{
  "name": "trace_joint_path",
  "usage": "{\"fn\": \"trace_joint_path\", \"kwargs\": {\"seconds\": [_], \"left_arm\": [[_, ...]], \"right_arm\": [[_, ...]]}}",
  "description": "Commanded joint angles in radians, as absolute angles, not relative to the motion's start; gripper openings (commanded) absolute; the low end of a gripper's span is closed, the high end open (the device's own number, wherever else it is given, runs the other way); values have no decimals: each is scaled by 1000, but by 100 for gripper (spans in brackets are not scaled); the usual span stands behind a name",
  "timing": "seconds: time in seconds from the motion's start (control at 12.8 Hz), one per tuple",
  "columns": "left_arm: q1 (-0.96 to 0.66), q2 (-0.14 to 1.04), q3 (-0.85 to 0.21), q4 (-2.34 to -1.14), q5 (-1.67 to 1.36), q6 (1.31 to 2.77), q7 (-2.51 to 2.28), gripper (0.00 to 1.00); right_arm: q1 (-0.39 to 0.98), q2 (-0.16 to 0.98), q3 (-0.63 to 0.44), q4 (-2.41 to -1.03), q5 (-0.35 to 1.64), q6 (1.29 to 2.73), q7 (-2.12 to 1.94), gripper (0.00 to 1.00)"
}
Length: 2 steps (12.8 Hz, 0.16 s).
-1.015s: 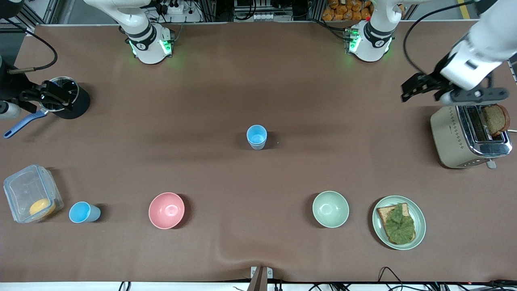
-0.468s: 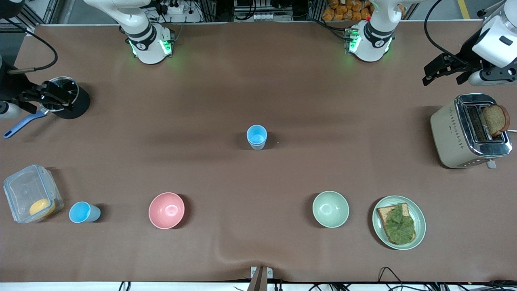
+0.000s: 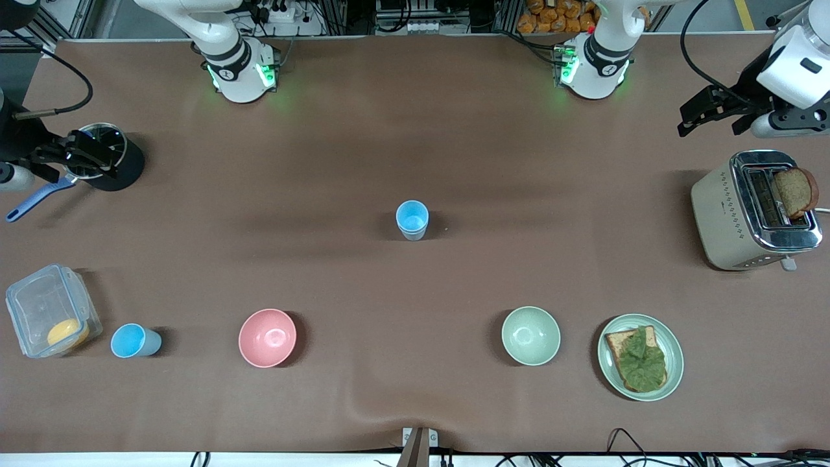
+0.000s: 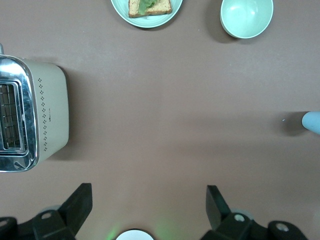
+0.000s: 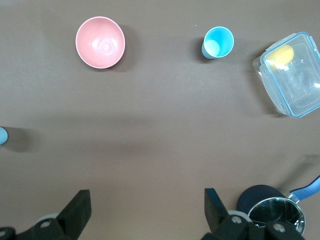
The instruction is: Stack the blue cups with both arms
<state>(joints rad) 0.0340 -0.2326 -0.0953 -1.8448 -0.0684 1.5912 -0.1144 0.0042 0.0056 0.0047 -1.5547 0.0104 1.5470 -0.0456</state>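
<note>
One blue cup (image 3: 412, 219) stands upright at the middle of the table; its edge shows in the left wrist view (image 4: 312, 121) and the right wrist view (image 5: 2, 135). A second blue cup (image 3: 133, 341), with a whitish patch inside (image 5: 218, 42), stands near the front camera toward the right arm's end, beside a clear container. My left gripper (image 3: 688, 120) (image 4: 147, 195) is open and empty, up in the air at the left arm's end near the toaster. My right gripper (image 3: 104, 155) (image 5: 146, 196) is open and empty, up over the black pot.
A pink bowl (image 3: 267, 337) and a pale green bowl (image 3: 530, 335) sit nearer the front camera than the middle cup. Beside the green bowl is a plate (image 3: 676, 353) with toast and lettuce. A toaster (image 3: 726, 214), a clear container (image 3: 26, 305) and a black pot (image 3: 123, 170) stand at the table's ends.
My left gripper has risen off the toaster and moved toward the table's edge at the left arm's end, then held still. The right arm and both cups have not moved.
</note>
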Motion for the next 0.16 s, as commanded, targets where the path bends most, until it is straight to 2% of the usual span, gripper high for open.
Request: {"fn": "trace_joint_path", "kwargs": {"seconds": [0.0,0.08], "left_arm": [[57,-239,-104,-1833,-46,1572,-107,100],[58,-239,-104,-1833,-46,1572,-107,100]], "right_arm": [[29,9,0,-1543,5,1548,-46,100],[38,9,-2,-1537,5,1548,-40,100]]}}
